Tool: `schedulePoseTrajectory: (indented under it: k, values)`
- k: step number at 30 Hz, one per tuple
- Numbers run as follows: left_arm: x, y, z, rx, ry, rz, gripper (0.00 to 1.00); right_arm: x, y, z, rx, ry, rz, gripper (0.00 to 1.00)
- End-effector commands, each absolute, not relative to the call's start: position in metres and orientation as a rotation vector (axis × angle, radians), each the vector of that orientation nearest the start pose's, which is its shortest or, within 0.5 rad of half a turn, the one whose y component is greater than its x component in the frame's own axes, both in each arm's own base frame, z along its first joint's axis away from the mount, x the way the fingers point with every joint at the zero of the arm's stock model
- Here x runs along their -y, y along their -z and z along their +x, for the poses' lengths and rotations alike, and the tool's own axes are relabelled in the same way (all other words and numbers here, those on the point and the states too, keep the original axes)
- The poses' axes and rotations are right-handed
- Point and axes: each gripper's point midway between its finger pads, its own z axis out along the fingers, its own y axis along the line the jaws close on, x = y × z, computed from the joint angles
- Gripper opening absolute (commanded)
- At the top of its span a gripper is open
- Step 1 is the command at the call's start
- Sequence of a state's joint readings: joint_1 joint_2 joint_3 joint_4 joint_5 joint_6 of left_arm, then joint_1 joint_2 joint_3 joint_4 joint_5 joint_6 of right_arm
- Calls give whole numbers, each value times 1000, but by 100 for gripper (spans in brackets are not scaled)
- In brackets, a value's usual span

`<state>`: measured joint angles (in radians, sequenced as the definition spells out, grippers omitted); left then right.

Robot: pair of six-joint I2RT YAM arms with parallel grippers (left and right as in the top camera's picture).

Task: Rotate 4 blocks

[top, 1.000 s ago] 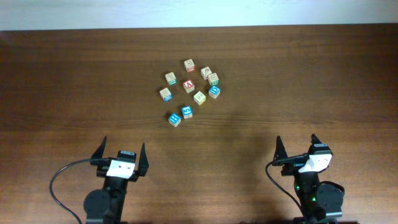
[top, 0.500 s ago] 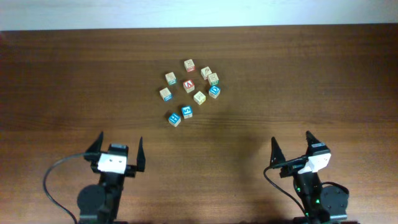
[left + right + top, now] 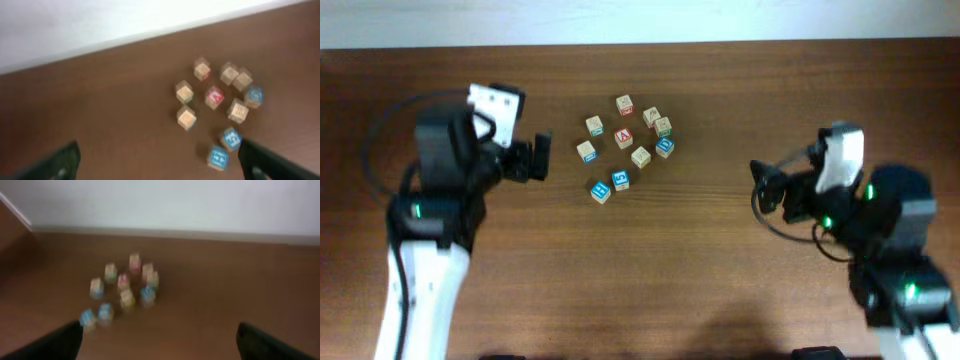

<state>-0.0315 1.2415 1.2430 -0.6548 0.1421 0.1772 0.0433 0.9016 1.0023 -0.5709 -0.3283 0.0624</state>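
wood table [image 3: 720, 90], ten blocks [image 3: 620, 179] in one loose cluster between the arms. two grippers: left gripper [image 3: 541, 157] and right gripper [image 3: 763, 188] both wide open, empty.

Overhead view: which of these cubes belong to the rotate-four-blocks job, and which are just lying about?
Job in hand: blue "H" cube; blue "5" cube; yellow-green-faced cube; plain tan cube.
Lying about: red "A" cube; blue "D" cube; farthest cube; cube beyond the tan one; cube just beyond the "D"; cube next beyond that.
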Motion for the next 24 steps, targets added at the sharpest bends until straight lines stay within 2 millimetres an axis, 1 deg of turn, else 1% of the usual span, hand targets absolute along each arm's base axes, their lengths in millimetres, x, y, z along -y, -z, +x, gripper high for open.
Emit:
schedulePoseTrajectory:
  k: [1,2,4,5,6,7,8,9,10,11,12,13,14,15,16,17,18,19,20,22,24]
  values:
    - [43,-280,399,-2298,140,320,99,-80,-310,335,-2165,-488,-207,98]
    - [49,-275,408,-2357,191,336,99,-82,-303,345,-2240,-511,-198,98]
    - [65,-262,417,-2407,317,374,99,-83,-284,362,-2383,-544,-171,98]
    - [80,-254,417,-2414,443,408,99,-84,-269,372,-2466,-560,-152,98]
    - [94,-248,417,-2414,558,437,99,-84,-255,382,-2511,-566,-137,98]
    - [98,-245,418,-2416,593,443,99,-84,-243,387,-2540,-568,-129,98]
    - [105,-243,417,-2412,656,457,99,-86,-226,399,-2565,-581,-125,98]
    - [104,-240,419,-2415,650,456,99,-87,-212,403,-2599,-592,-118,98]
    - [103,-234,426,-2417,643,448,99,-89,-199,408,-2622,-615,-116,99]
    - [97,-223,433,-2472,604,342,99,-90,-190,412,-2640,-619,-112,95]
    - [85,-206,440,-2554,498,166,99,-93,-177,414,-2673,-628,-100,88]
    - [76,-186,446,-2618,370,-7,99,-97,-169,415,-2697,-637,-84,84]
    - [68,-169,451,-2648,236,-209,100,-102,-160,415,-2721,-643,-84,78]
    - [67,-162,454,-2647,178,-288,89,-104,-155,415,-2738,-630,-58,76]
    - [72,-156,458,-2640,151,-316,84,-102,-149,417,-2759,-581,-11,75]
    - [81,-150,461,-2639,148,-295,66,-100,-144,418,-2772,-539,25,73]
    - [85,-143,464,-2641,120,-308,60,-100,-142,419,-2779,-509,45,72]
    - [85,-132,465,-2643,66,-367,54,-102,-140,419,-2783,-493,51,71]
    - [87,-116,468,-2652,28,-414,48,-105,-139,419,-2782,-473,41,70]
    - [93,-87,473,-2685,13,-424,45,-113,-139,419,-2778,-468,11,69]
    - [94,-63,479,-2701,8,-465,44,-115,-137,418,-2782,-420,-5,69]
